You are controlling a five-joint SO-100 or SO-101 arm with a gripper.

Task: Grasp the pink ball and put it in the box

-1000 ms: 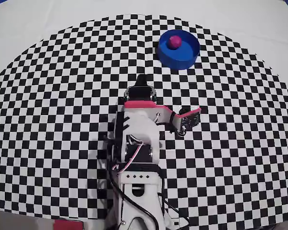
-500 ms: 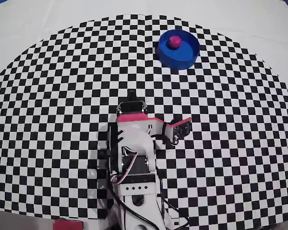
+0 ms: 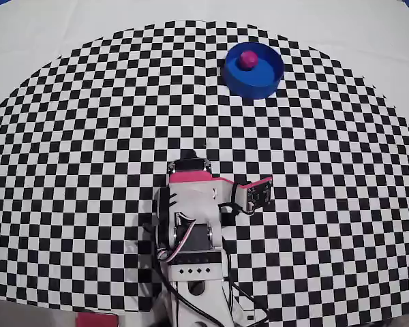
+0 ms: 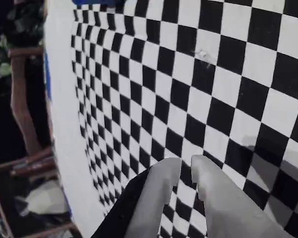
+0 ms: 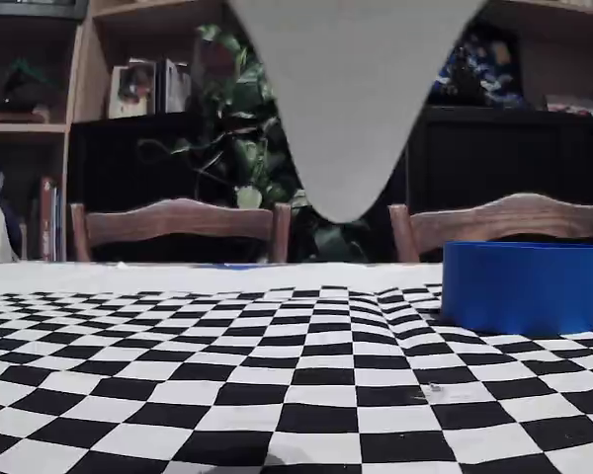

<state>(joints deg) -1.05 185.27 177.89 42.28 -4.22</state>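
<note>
The one gripper (image 4: pixel 186 171) holds nothing, its pale fingers (image 4: pixel 161 186) almost together above the checkered cloth (image 4: pixel 223 84). Well apart from it, one pink ball (image 3: pixel 247 60) lies inside the single blue box (image 3: pixel 267 87), apparently left of the box's centre in the overhead view.

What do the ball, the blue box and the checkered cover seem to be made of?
Ball: smooth, matte, evenly pink, perhaps rubber or foam; too small to tell. Box: probably moulded plastic, with uniform bright blue, upright walls and a soft sheen. Cover: looks like printed cloth or flexible sheet, since its squares ripple near the box in the fixed view.
</note>
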